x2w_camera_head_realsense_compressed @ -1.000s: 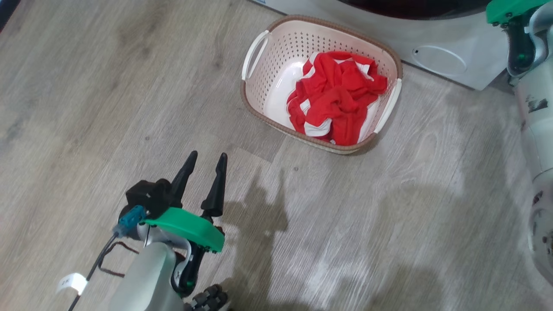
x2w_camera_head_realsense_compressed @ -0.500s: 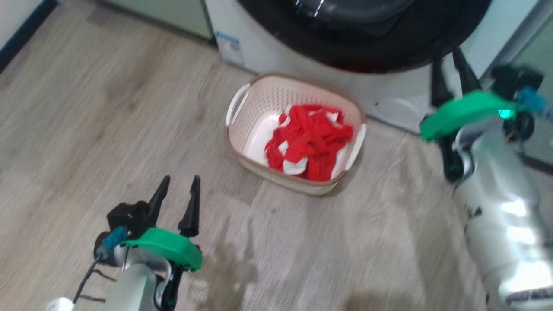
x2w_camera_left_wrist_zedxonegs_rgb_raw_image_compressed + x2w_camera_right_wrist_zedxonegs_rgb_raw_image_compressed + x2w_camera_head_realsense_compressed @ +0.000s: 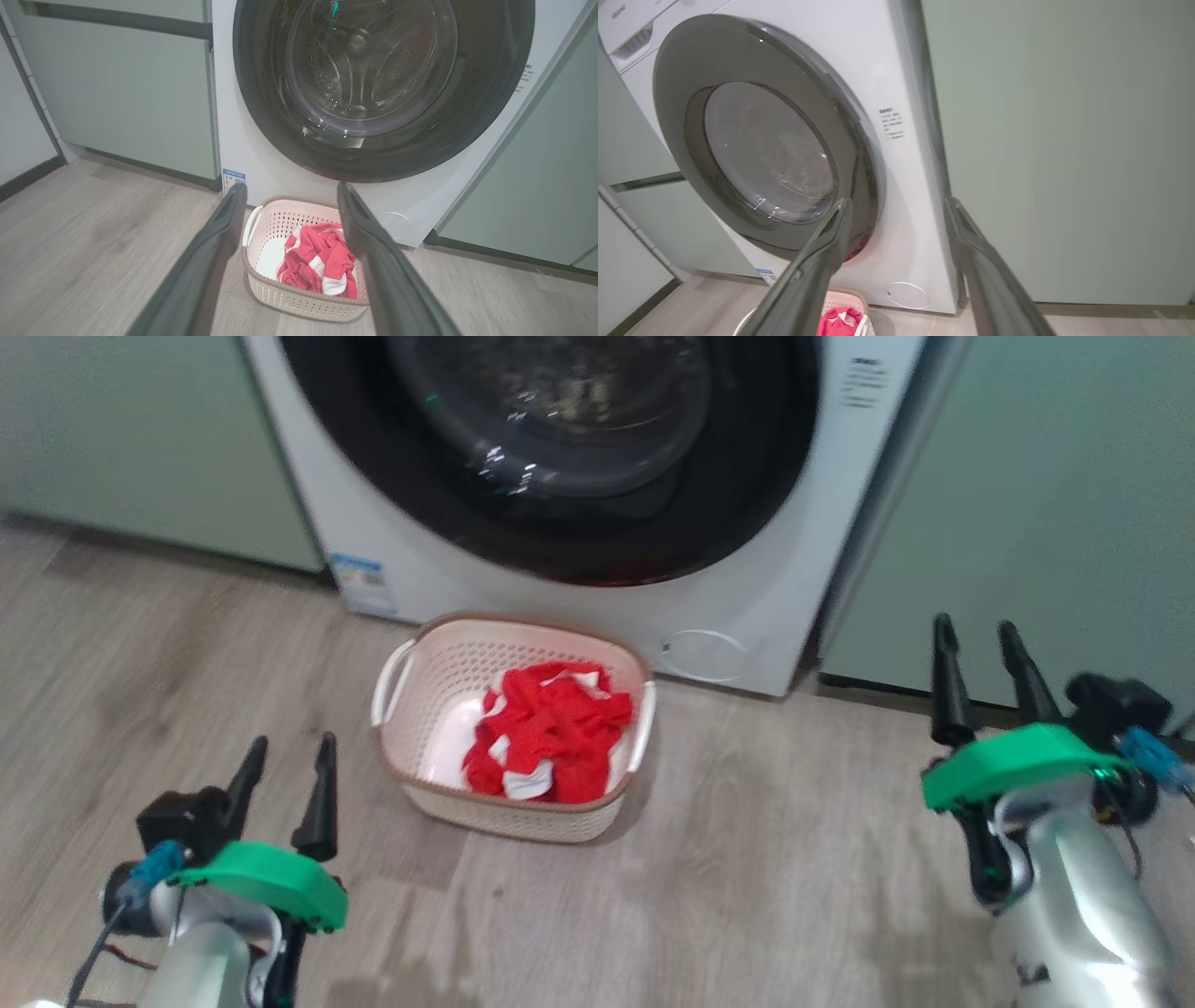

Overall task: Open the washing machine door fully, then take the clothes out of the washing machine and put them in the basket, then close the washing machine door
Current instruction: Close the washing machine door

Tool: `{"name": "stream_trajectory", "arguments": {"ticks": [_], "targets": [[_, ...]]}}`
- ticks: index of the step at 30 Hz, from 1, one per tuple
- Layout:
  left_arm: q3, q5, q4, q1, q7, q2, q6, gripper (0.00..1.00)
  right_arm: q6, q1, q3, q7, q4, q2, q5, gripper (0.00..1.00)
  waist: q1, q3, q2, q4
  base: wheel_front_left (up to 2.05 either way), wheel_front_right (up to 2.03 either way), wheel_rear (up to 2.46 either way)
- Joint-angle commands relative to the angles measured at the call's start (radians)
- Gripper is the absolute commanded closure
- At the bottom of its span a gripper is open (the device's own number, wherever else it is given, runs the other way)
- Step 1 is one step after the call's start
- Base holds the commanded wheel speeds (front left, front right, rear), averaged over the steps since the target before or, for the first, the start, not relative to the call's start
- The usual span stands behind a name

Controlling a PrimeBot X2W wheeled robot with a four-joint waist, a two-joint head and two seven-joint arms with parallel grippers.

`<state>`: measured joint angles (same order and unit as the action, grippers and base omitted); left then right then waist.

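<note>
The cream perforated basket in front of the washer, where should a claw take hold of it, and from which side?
Probably the white looped handle at the left end of the cream perforated plastic basket, approached from above by the left claw: it bows clear of the brown rim, leaving a finger gap.

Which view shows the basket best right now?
Head view: the basket shows whole from above, with the red clothes inside. In the left wrist view a jaw covers its right side; the right wrist view catches a corner of it at the bottom edge.
</note>
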<state>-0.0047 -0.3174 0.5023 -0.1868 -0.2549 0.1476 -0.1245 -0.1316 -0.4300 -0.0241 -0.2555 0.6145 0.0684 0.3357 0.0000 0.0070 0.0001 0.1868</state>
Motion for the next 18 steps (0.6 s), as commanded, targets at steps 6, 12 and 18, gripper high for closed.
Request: {"name": "stream_trajectory", "arguments": {"ticks": [6, 12, 18], "targets": [[0.046, -0.01, -0.042, -0.026, -0.007, 0.045, -0.006, 0.0, 0.001, 0.091, 0.048, -0.006, -0.156, -0.002, -0.053, 0.0, 0.0, -0.046, -0.0001, -0.11, 0.0, 0.0, 0.0], [0.041, -0.021, -0.03, -0.011, -0.007, 0.058, -0.006, 0.0, 0.001, 0.2, 0.067, -0.006, -0.263, -0.001, -0.073, 0.0, 0.0, -0.063, -0.0001, -0.161, 0.0, 0.0, 0.0], [0.044, -0.027, -0.028, 0.005, -0.007, 0.049, -0.006, 0.0, 0.001, 0.311, 0.074, -0.006, -0.346, -0.007, -0.081, 0.0, 0.0, -0.078, -0.0001, -0.188, 0.0, 0.0, 0.0]]}}
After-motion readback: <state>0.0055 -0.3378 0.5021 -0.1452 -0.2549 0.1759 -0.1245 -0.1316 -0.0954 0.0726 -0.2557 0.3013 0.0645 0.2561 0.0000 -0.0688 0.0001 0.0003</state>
